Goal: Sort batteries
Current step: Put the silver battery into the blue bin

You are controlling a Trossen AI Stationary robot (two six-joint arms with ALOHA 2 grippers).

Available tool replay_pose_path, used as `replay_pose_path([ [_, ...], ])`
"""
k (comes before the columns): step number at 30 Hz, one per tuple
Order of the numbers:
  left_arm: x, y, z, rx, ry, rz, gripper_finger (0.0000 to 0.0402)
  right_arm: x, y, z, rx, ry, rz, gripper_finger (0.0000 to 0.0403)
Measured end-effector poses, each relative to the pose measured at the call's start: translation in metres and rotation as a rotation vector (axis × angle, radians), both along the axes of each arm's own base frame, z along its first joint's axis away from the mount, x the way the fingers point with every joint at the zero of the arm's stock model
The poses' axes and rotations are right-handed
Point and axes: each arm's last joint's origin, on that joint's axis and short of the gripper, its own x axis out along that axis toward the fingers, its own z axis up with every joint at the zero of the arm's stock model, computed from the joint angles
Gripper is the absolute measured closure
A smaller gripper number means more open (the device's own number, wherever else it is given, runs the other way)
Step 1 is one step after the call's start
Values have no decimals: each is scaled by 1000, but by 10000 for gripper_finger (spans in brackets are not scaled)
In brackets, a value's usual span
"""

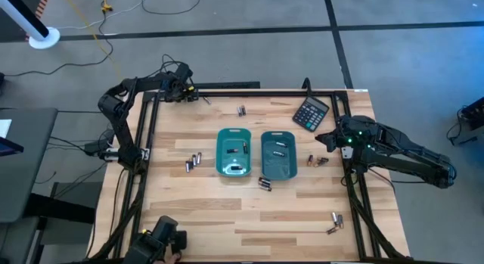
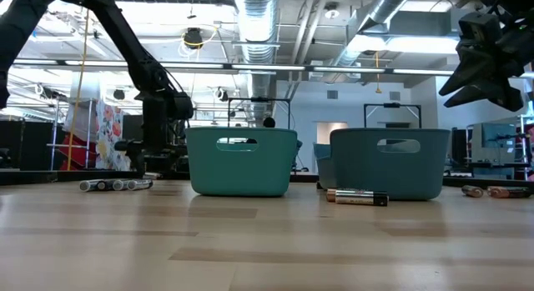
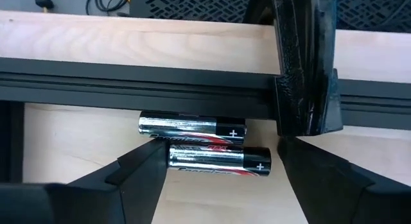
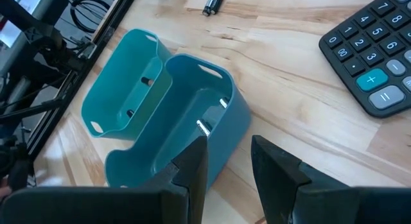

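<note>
Right now my left gripper is down at the far left corner of the table, hard against the black frame rail, and its fingers stand spread on either side of two batteries. Those two lie side by side and touching, flat on the wood just beside the rail, their plus ends pointing the same way. Their long axes run across the gap, from one finger toward the other, parallel to the rail. That is what the next move hangs on, as I judge it: if I close like this, I squeeze them end to end, and with the nearer one sitting slightly offset, I may catch one and nudge the other.

My right gripper hovers off the table on the right side, near the calculator, fingers partly apart with nothing between them, looking toward the two teal bins. Both bins already hold a few batteries. More lie loose: a cluster left of the bins, a pair at the far edge, some in front of the bins, and others on the right.

The left arm is clearly the nearer one for the corner pair.
</note>
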Motion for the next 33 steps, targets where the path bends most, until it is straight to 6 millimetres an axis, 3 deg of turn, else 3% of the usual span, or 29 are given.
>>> replay_pose_path([
  [14, -5, 0, -1, -50, -8, -34, 112, 0, 0, 0, 1, 0, -1, 266],
  [25, -5, -1, -1, -50, -9, -33, 176, 0, 0, 0, -1, 0, 0, 266],
  [33, -5, -2, 1, -51, -22, -13, 169, 0, 0, 0, -5, 2, 3, 266],
])
